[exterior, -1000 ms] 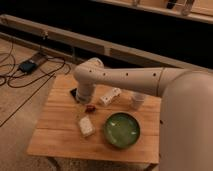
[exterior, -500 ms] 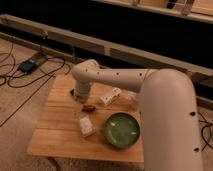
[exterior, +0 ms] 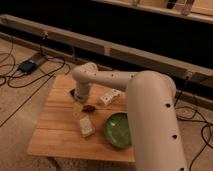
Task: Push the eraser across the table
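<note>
The light wooden table (exterior: pixel 55 135) stands in the middle of the camera view. My gripper (exterior: pixel 80 98) is down at the table's far left part, under the pale rounded wrist of my arm (exterior: pixel 115 80), which reaches in from the right. A small black piece of the eraser (exterior: pixel 73 93) shows just left of the gripper, right against it. The rest of the eraser is hidden by the wrist.
A small reddish-brown oblong thing (exterior: pixel 88 108) lies just right of the gripper. A pale cream block (exterior: pixel 86 126) lies nearer the front and a green bowl (exterior: pixel 119 130) to its right. A white object (exterior: pixel 110 96) lies behind. Cables and a dark box (exterior: pixel 27 65) are on the floor at left.
My arm's big link has swung closer and now covers the table's right side. The gripper stays at the far left part of the table by the eraser.
</note>
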`<act>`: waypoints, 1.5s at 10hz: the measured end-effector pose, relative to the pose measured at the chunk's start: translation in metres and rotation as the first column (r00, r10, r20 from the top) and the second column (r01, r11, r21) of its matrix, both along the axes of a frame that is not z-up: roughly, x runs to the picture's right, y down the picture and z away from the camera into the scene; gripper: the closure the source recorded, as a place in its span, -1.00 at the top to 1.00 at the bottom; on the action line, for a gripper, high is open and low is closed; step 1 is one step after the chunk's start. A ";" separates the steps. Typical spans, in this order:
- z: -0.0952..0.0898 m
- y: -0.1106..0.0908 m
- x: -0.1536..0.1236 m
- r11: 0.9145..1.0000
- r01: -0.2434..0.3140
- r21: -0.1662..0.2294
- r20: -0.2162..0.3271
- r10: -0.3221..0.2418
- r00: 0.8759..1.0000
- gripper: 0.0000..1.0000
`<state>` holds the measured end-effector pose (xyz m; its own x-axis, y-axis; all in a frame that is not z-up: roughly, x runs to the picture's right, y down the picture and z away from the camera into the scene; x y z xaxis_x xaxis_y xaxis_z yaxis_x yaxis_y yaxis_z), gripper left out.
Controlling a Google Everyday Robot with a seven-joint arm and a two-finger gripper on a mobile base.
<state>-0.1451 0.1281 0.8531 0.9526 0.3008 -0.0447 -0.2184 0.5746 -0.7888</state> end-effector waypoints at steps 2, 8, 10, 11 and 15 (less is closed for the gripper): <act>0.010 0.008 0.002 1.000 0.018 -0.015 -0.002 -0.018 1.000 0.60; 0.038 0.002 0.001 0.999 0.023 -0.031 -0.031 -0.024 0.999 0.60; 0.035 0.005 -0.007 0.998 0.031 -0.061 -0.018 -0.032 0.999 0.60; 0.033 0.006 -0.013 0.996 0.034 -0.080 -0.009 -0.035 0.999 0.60; 0.033 0.005 -0.031 0.992 0.043 -0.117 0.018 -0.041 0.999 0.60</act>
<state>-0.1758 0.1327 0.8859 0.9651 0.2543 -0.0628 -0.1837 0.4862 -0.8543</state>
